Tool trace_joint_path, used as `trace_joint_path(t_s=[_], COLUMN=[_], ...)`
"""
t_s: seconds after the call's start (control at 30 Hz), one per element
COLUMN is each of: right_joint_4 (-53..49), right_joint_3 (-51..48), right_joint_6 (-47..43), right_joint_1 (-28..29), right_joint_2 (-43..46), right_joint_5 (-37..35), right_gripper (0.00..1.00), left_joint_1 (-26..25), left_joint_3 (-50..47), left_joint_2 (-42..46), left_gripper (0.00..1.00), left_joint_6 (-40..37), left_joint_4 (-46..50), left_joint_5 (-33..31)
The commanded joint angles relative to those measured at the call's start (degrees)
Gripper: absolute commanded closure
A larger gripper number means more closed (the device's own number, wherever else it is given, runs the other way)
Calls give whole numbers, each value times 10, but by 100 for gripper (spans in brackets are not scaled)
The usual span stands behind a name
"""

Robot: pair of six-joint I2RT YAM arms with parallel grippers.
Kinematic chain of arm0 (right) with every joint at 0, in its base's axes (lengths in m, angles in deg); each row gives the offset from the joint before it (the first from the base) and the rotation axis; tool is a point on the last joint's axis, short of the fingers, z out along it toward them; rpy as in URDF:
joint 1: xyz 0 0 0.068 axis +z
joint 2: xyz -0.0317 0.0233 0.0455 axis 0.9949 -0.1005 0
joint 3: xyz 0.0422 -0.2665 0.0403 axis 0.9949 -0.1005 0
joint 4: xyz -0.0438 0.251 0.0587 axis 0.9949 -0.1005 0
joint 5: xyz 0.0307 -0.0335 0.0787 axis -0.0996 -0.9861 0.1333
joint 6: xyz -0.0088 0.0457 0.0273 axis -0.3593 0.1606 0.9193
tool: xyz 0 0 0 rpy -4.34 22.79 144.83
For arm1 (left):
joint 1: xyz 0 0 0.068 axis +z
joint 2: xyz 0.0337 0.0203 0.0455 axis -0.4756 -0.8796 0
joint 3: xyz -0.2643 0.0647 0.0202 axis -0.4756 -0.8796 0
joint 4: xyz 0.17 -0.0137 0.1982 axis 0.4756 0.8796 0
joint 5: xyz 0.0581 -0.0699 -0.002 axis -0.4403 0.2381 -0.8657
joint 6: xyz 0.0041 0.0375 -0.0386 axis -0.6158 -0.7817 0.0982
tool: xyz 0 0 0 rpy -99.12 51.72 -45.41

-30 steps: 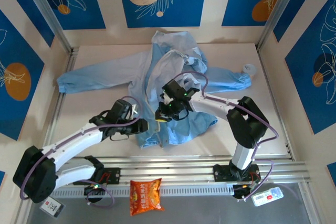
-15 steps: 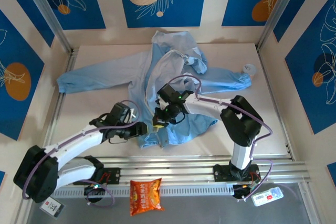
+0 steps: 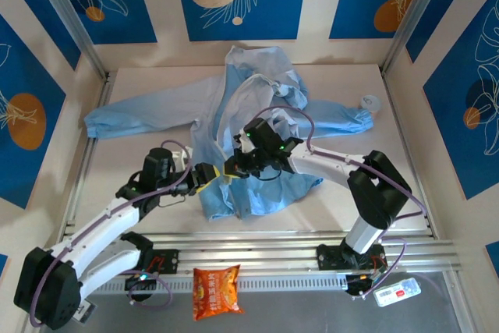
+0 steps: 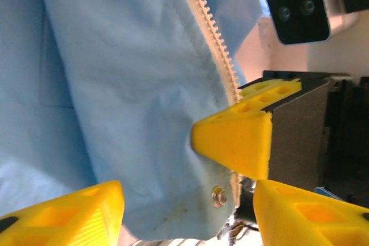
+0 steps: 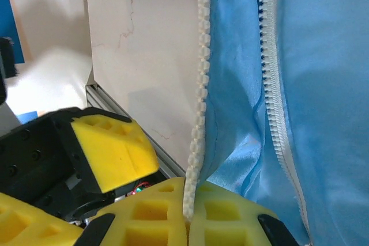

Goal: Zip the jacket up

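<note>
Right wrist | right claw [image 5: 187, 214] pinches jacket [image 5: 323, 84] zipper edge | left claw [image 4: 187, 203] agape

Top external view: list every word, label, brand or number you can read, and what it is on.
Orange crinkled snack packet: lettering too blurred to read.
White card beside the left arm's base: dark marks, unreadable.
White sticker at the bottom right: red print, unreadable.
Light-blue fabric jacket: no lettering visible.

Far corners free; jacket [image 3: 265, 91] spans the table [image 3: 156, 83]
</note>
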Motion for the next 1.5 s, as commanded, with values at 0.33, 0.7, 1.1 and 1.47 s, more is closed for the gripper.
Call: trace_joint_path(t_s=[0.33, 0.7, 1.1, 1.47], right_joint_4=[54, 101, 141, 101], right_joint_3=[-65, -58, -64, -61], right_joint_6=[16, 40, 80, 67], right_joint_1=[-5, 1, 1, -17], right_joint_2=[-19, -32, -44, -18], right_joint_5=[15, 31, 45, 42], right_gripper=[100, 100, 100, 71], left_joint_1=[6, 0, -10, -10], left_joint_3=[-112, -105, -117, -110], left_joint_2=[-18, -48, -103, -86], left_gripper=[57, 61, 61, 100], left_joint_6=[124, 140, 186, 126], left_joint_4=[-193, -236, -333, -239], left_joint_5=[35, 93, 109, 101])
